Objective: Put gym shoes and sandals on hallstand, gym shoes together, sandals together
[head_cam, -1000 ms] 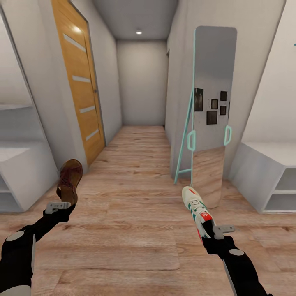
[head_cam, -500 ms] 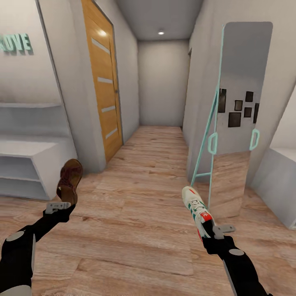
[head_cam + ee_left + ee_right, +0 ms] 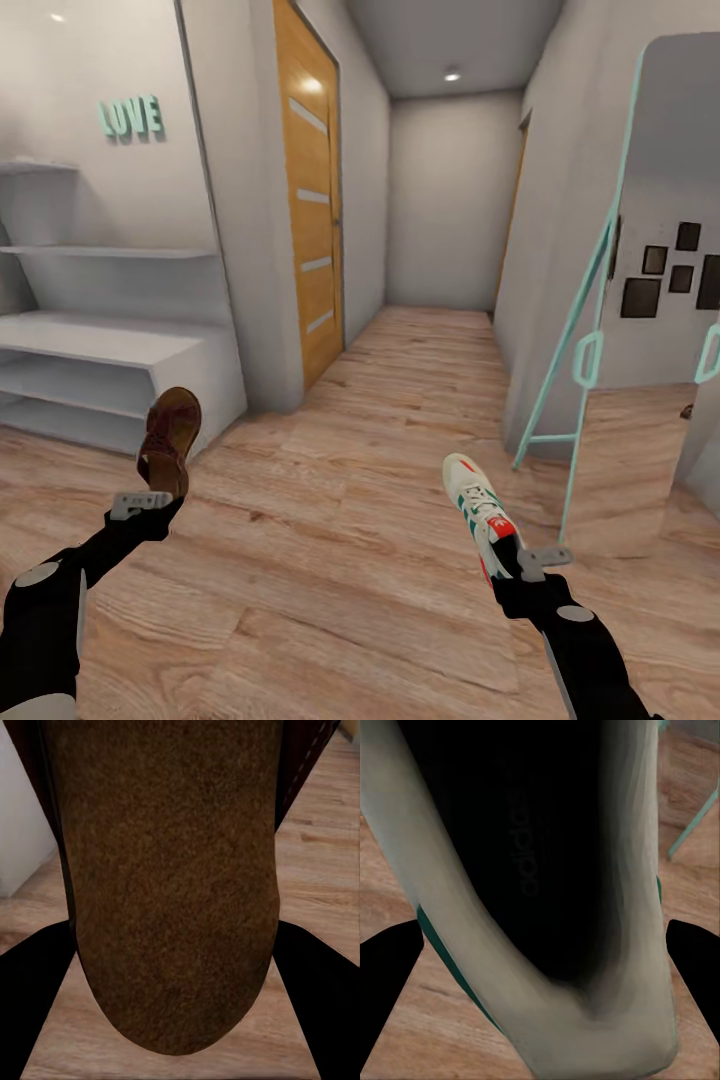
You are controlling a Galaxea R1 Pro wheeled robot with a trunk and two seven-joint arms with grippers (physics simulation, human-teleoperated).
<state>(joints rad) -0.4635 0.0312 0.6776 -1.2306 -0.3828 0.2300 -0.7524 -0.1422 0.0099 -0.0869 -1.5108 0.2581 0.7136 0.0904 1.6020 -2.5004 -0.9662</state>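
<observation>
My left gripper point(image 3: 155, 490) is shut on the heel of a dark brown sandal point(image 3: 170, 438), held upright above the corridor floor point(image 3: 360, 480); its tan footbed point(image 3: 172, 885) looms close in the left wrist view. In my right gripper point(image 3: 510, 562), also shut, a white gym shoe point(image 3: 480, 510) with green stripes and a red tongue points away from me; the right wrist view looks into the gym shoe's dark opening point(image 3: 540, 870). The pale grey hallstand point(image 3: 110, 345), with open shelf slots and stepped wall shelves, stands at the left, beyond the sandal.
Green LOVE letters point(image 3: 130, 118) hang on the wall above the hallstand. A wooden door point(image 3: 312, 215) is past it on the left. A teal-framed standing mirror point(image 3: 650, 330) leans on the right wall. The corridor runs straight ahead between them.
The whole view has swung left: the hallstand and LOVE letters have come further into the picture, the mirror has slid right. Both arms keep their shoes in the same pose.
</observation>
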